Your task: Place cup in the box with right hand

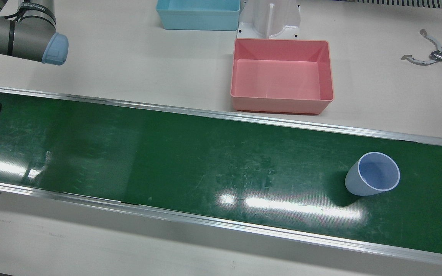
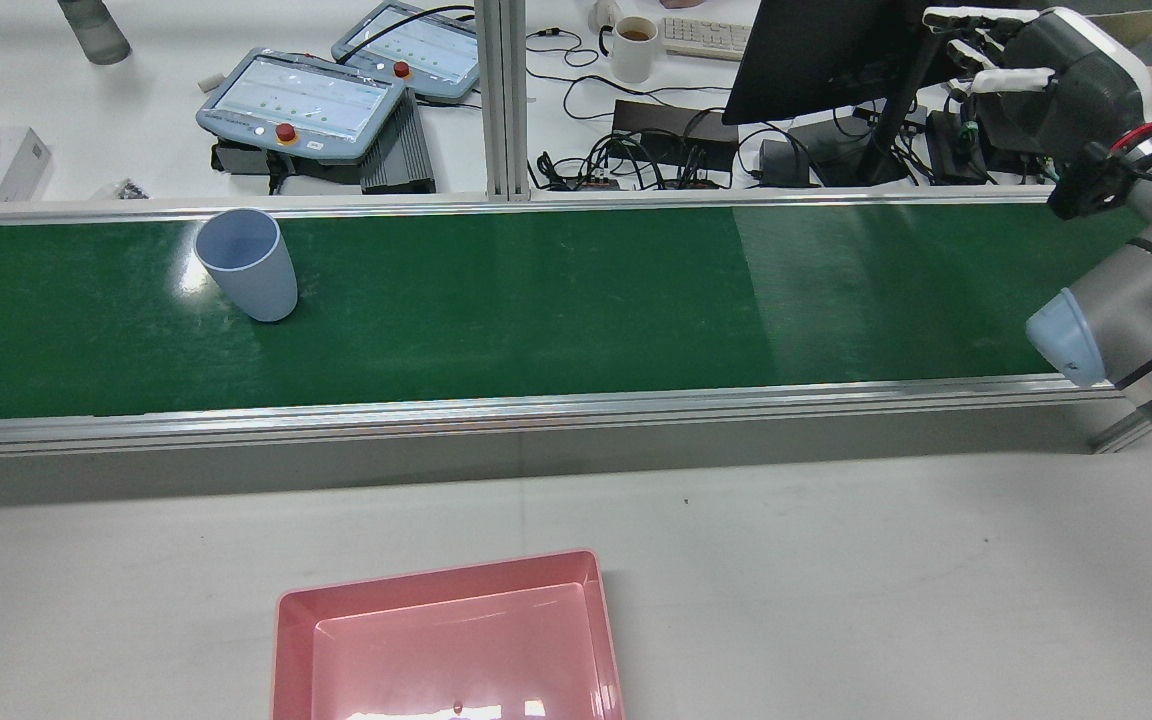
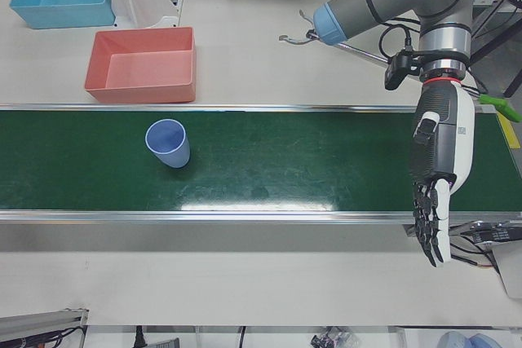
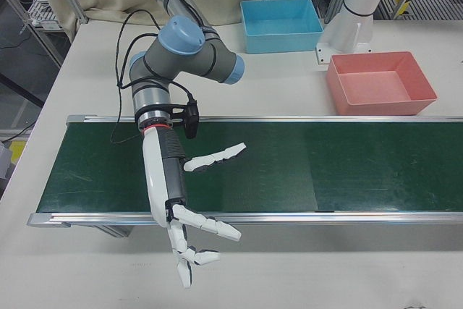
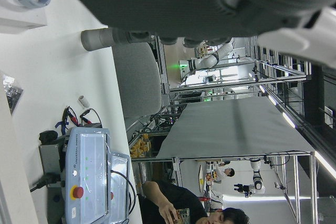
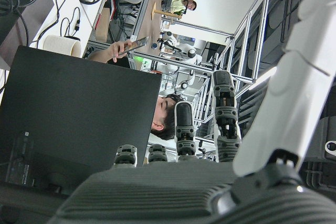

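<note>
Front view: a pale blue cup (image 1: 373,173) stands upright, mouth up, on the green conveyor belt (image 1: 190,161), toward 4 o'clock of the frame. The pink box (image 1: 282,74), empty, sits on the white desk (image 1: 129,57) just beyond the belt's far rail, at about 10 o'clock from the cup. A blue bin (image 1: 198,14) and a white pedestal (image 1: 270,19) lie past the box; metal tongs (image 1: 432,55) rest near 2 o'clock.

Right-front view: the right hand (image 4: 189,211) hangs over the near edge of the belt, fingers spread and holding nothing. The cup is outside this frame, so hand and cup are well apart, at opposite ends of the belt.

Left-front view: the left hand (image 3: 436,177) hangs fingers-down past the other end of the belt, fingers extended and apart, empty, also well clear of the cup.

Step in hand, as judged: the reach toward the cup, not yet begun. A sound approach would carry the right hand along the belt with fingers kept wide, meet the cup from the side at mid-height, and wrap its wall evenly; the tapered, smooth wall may slip upward or tip if pinched near the rim. Lift clear of the rail before crossing to the box.
</note>
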`<state>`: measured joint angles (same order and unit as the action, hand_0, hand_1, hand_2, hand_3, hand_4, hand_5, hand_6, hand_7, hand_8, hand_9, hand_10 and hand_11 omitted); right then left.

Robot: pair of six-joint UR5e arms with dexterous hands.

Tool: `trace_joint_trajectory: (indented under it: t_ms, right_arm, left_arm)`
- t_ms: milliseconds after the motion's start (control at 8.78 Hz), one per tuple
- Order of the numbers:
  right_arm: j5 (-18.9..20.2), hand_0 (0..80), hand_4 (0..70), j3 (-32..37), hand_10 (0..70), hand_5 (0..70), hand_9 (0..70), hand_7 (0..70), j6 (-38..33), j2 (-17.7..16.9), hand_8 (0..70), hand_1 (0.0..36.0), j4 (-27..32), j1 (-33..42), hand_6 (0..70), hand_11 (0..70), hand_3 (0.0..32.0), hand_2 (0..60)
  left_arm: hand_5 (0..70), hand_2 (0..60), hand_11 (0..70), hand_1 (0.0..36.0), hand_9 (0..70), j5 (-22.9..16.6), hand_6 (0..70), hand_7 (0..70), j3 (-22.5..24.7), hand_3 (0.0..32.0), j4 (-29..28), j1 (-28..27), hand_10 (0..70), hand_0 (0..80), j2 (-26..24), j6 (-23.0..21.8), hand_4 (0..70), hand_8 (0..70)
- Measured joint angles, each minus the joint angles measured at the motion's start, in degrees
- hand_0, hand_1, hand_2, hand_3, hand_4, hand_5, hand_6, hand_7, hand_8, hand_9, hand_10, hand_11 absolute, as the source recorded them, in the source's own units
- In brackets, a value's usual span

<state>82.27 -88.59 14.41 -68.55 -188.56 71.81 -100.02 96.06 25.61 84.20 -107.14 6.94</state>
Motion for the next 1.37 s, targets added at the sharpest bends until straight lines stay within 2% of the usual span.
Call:
trace_joint_trajectory:
  t_ms: [1366]
  right_arm:
    - [0.00, 52.8, 27.4, 0.01, 3.6, 4.4, 8.5, 41.8, -0.07, 0.00, 0.9, 9.0, 0.02, 0.00, 7.6, 6.6, 5.4, 0.0]
  left_arm:
    - [0.0, 0.0, 0.0, 0.0, 0.0, 0.08, 0.0, 0.0, -0.08, 0.0, -0.03, 0.00, 0.0, 0.0, 0.00, 0.00, 0.0, 0.0]
